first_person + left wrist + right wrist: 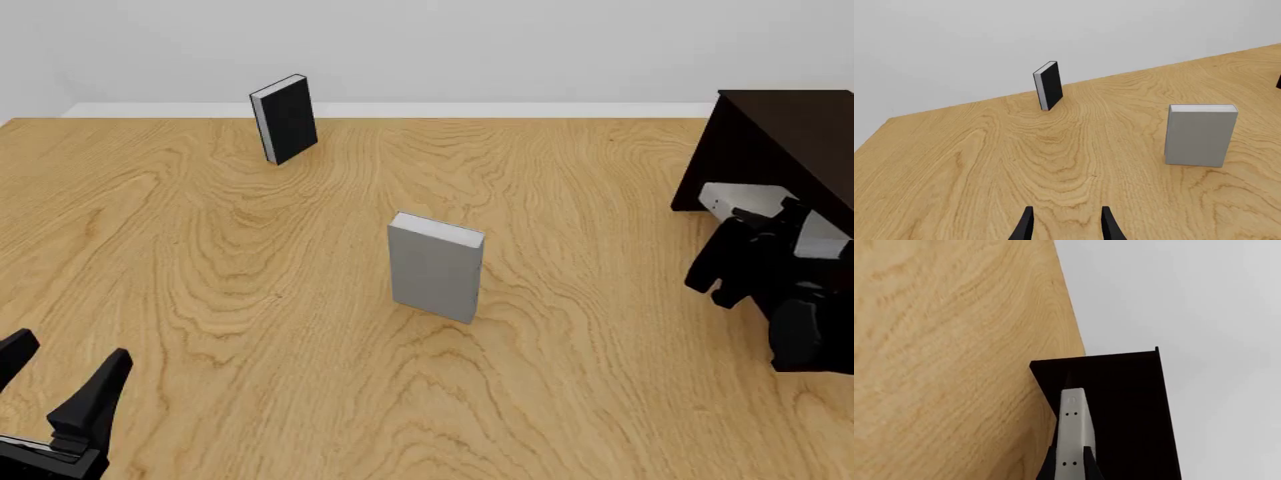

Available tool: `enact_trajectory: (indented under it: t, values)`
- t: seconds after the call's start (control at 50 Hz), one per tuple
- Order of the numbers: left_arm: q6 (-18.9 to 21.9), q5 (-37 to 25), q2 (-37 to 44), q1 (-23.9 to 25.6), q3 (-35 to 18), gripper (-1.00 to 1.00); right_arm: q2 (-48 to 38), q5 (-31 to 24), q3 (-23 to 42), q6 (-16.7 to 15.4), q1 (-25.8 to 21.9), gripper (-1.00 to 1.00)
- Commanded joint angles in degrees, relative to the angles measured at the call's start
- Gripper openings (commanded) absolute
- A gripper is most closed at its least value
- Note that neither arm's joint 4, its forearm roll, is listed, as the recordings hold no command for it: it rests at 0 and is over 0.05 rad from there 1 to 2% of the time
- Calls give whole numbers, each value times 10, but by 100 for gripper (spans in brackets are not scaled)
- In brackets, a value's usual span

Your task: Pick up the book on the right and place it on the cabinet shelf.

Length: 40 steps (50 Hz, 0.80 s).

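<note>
My right gripper (758, 238) is shut on the book (734, 200), a thin light-grey one. In the right wrist view its spine (1073, 432) with small dark dots sticks out from between the fingers (1050, 467), pointing into the dark brown cabinet (1127, 405). From the front, the book's end sits at the lower edge of the cabinet (787, 140) at the table's right side; the shelf surface itself is hidden in shadow. My left gripper (60, 385) hangs open and empty over the near left of the table, also seen in its own wrist view as the left gripper (1067, 225).
A thicker plain grey book (435, 266) stands upright in the table's middle, the same grey book (1199, 135) ahead of my left gripper. A black book (283, 118) stands at the far left, near the back edge. The wooden table (200, 250) ends at a white wall.
</note>
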<state>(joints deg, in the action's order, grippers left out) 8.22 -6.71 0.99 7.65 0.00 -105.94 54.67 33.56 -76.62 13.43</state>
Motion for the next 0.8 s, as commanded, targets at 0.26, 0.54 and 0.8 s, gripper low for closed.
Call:
enact_trajectory:
  t: [0.26, 0.54, 0.8]
  values:
    - [-1, -2, -2, -1, 0, 100, -23, -29, -1, 22, 17, 100]
    - [-2, -2, -1, -2, 0, 100, -20, -26, 0, 18, 15, 100]
    - [-3, -2, -2, -2, 0, 100, -17, -21, -1, 6, 12, 100]
